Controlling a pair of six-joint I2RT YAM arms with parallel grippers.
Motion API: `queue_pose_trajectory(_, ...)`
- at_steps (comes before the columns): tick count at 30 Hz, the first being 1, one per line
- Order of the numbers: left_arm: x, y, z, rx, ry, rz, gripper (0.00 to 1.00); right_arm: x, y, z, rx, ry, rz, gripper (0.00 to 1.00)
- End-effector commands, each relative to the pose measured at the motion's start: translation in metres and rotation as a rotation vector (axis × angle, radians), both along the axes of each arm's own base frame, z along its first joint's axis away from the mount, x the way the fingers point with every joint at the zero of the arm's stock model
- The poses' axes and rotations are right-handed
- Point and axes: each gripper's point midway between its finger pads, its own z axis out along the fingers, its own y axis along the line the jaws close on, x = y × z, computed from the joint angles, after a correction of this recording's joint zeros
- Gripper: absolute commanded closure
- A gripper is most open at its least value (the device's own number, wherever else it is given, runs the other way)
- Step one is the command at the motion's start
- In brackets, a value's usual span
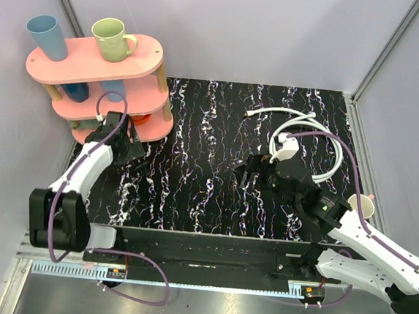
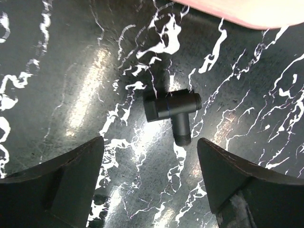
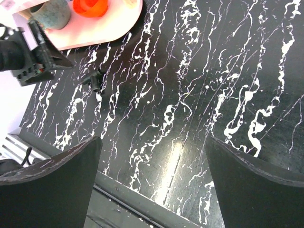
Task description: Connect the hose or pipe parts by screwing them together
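Observation:
White hose lengths (image 1: pixel 339 157) lie coiled at the back right of the black marbled mat, one small end fitting (image 1: pixel 248 113) pointing left. A black T-shaped pipe fitting (image 2: pixel 171 111) with threaded ends lies flat on the mat beside the pink shelf. My left gripper (image 2: pixel 149 161) hovers open just short of it, with nothing between its fingers. The right wrist view shows that same T-fitting (image 3: pixel 92 80) below the left gripper (image 3: pixel 35 52). My right gripper (image 1: pixel 246 171) stands open and empty over the middle of the mat, in front of the hoses.
A pink three-tier shelf (image 1: pixel 149 49) stands at the back left, with a blue cup (image 1: pixel 45 34) and a green mug (image 1: pixel 111 38) on top and more items on lower tiers. A white cup (image 1: pixel 363 206) sits past the mat's right edge. Grey walls enclose the table.

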Motion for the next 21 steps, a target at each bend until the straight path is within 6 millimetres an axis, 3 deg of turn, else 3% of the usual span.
queue_pose_trajectory(1, 0.021, -0.011, 0.007, -0.075, -0.01, -0.02, 0.17, -0.007, 0.011, 0.01, 0.08, 0.0, 0.045, 0.0)
queue_pose_trajectory(6, 0.034, -0.015, -0.008, -0.087, 0.048, -0.042, 0.25, -0.013, 0.021, 0.006, 0.105, 0.026, 0.096, 0.0)
queue_pose_trajectory(14, 0.031, -0.023, -0.04, -0.114, 0.14, -0.106, 0.24, -0.024, 0.033, 0.006, 0.109, 0.043, 0.191, 0.0)
queue_pose_trajectory(16, 0.031, -0.029, -0.042, -0.144, 0.137, -0.125, 0.24, -0.025, 0.035, 0.007, 0.101, 0.034, 0.209, 0.0)
queue_pose_trajectory(21, 0.024, -0.065, -0.044, -0.32, 0.113, -0.211, 0.28, -0.028, 0.034, 0.011, 0.105, 0.021, 0.225, 0.0)
